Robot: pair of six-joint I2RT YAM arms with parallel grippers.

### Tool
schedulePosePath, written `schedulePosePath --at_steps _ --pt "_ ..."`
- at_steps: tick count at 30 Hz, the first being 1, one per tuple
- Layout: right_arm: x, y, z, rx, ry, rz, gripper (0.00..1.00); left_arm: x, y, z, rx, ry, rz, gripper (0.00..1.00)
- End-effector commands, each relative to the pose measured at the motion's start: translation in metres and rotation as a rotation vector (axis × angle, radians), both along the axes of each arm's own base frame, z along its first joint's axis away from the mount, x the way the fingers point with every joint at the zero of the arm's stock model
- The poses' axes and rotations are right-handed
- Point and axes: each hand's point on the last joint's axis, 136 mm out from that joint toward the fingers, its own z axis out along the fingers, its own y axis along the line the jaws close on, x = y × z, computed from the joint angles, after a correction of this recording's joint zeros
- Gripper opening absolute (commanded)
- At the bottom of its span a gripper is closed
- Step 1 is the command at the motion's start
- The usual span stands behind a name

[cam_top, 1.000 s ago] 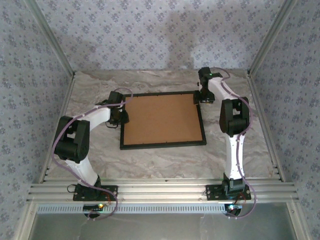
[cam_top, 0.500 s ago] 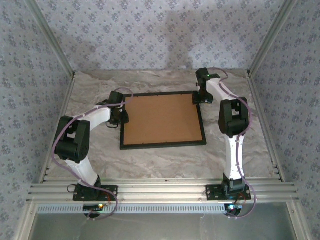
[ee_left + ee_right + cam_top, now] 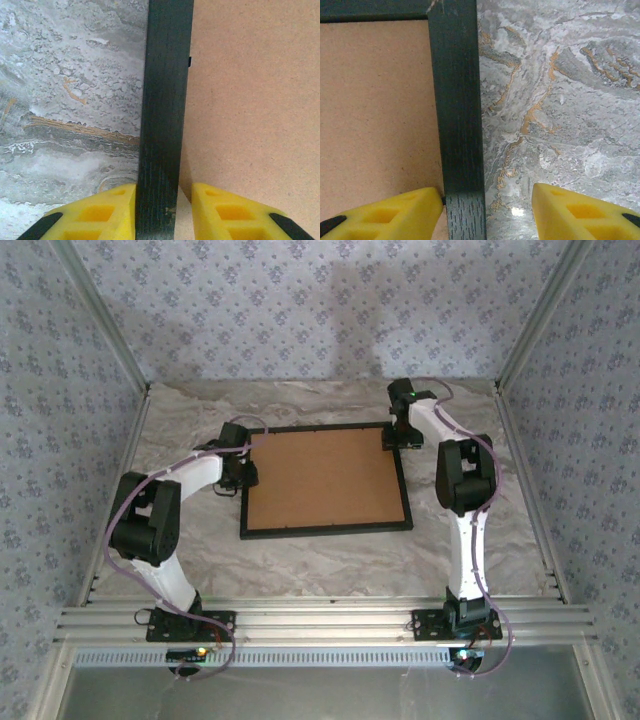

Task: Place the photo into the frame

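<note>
The black frame (image 3: 325,530) lies flat in the middle of the table, with the plain brown backing board (image 3: 325,478) filling its opening. The photo is hidden. My left gripper (image 3: 242,466) is at the frame's left edge. In the left wrist view it (image 3: 162,190) is open astride the black rail (image 3: 165,100): its left finger touches the rail and its right finger stands a little off it, over the board. My right gripper (image 3: 396,434) is at the far right corner. There it (image 3: 486,191) is open wide around the right rail (image 3: 455,100).
The marble-patterned tabletop (image 3: 330,565) surrounds the frame, with bare room in front of it. Aluminium posts and patterned walls close in the back and both sides. A metal rail (image 3: 320,622) carrying both arm bases runs along the near edge.
My right gripper has shifted slightly toward the frame's far right corner. The left arm and the frame have stayed where they were.
</note>
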Motion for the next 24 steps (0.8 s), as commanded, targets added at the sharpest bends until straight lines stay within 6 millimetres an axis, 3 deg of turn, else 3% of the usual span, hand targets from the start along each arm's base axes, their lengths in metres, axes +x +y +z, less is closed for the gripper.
schedulePosePath --at_steps 1,5,10,14,24 --pt "-0.049 0.036 -0.045 0.060 0.210 0.056 0.55 0.002 -0.021 -0.002 -0.049 0.007 -0.048 0.32" --pt "-0.047 0.039 -0.043 0.080 0.212 0.061 0.55 0.002 -0.022 -0.001 -0.053 0.005 -0.048 0.32" --pt "-0.044 0.067 -0.037 0.320 0.209 0.066 0.55 0.003 -0.023 0.000 -0.055 0.002 -0.047 0.32" --pt "-0.040 0.074 -0.027 0.433 0.186 0.042 0.55 0.003 -0.023 0.000 -0.055 0.001 -0.047 0.32" --pt "-0.040 0.014 0.033 0.229 0.040 0.007 0.56 0.005 -0.007 0.004 -0.025 -0.006 -0.028 0.32"
